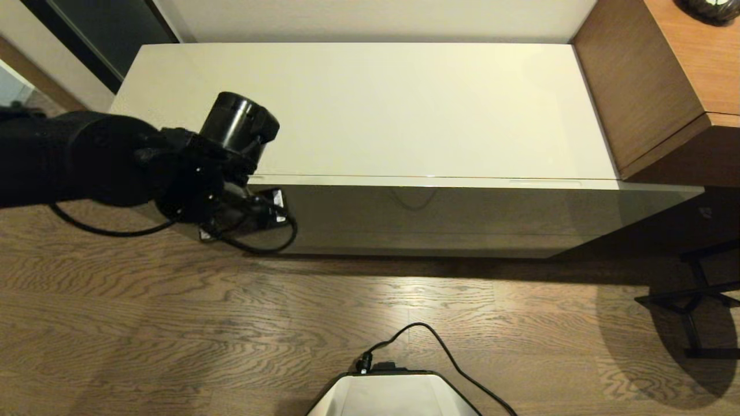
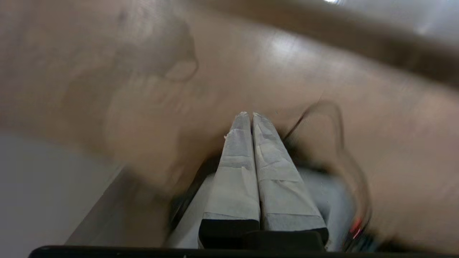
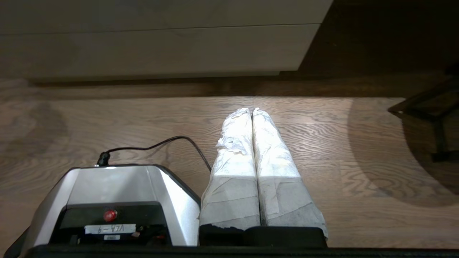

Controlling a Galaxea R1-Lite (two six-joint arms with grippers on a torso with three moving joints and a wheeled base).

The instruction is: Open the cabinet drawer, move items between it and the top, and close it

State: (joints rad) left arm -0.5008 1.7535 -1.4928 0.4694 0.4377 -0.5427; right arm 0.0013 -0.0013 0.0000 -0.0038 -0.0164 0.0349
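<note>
Head view shows the cabinet drawer (image 1: 439,211) fully seated in the low cabinet, its glossy beige-grey front flush beneath the front edge of the top (image 1: 370,110). That cream-white slab lies bare from end to end; no pack is visible on it or anywhere else.

Left gripper (image 2: 250,115): fingers pressed together, nothing between them. In the head view the left arm (image 1: 87,159) enters from the left, and its wrist sits at the cabinet's left front corner, partly over the slab's edge and partly in front of the drawer face. Left wrist view is motion-blurred; the paired taped fingers, a stretch of brown floor and the robot's base with its cable are legible.

Right gripper (image 3: 252,111): fingers together, empty, low over the wooden floor (image 1: 173,323) in front of the cabinet, just beside the robot's base (image 3: 118,193) with its black cable (image 3: 157,145).

A brown wooden desk (image 1: 665,81) adjoins the cabinet's right end. A black metal frame (image 1: 694,300) stands on the floor at far right.
</note>
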